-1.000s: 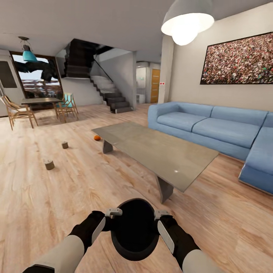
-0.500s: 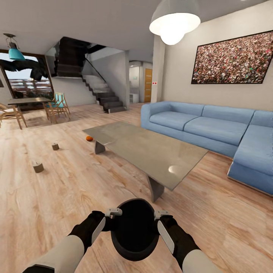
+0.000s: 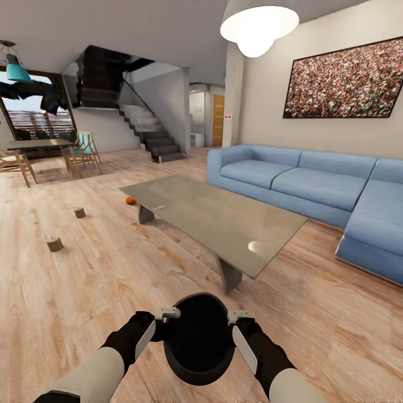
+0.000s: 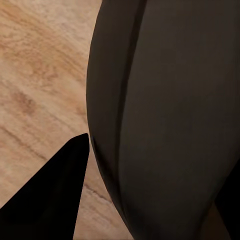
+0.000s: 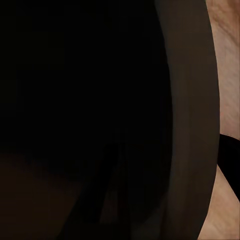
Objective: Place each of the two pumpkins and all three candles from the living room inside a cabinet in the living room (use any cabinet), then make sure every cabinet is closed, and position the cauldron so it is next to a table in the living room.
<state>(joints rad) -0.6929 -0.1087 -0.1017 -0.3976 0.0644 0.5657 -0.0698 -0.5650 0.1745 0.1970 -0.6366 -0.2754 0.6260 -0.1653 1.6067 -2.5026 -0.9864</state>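
Still cauldron (image 3: 199, 338) aloft — table (image 3: 224, 218) nearer

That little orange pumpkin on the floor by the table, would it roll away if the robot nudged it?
Probably yes. The pumpkin looks round and sits on smooth wooden floor, so a push could send it rolling, perhaps under the coffee table. It looks small, so likely light. Its flattened shape may stop it soon.

Wood floor (image 3: 112, 268), grey coffee table (image 3: 224, 218), blue sofa (image 3: 313, 187), staircase (image 3: 148, 134), pendant lamp (image 3: 257, 25)
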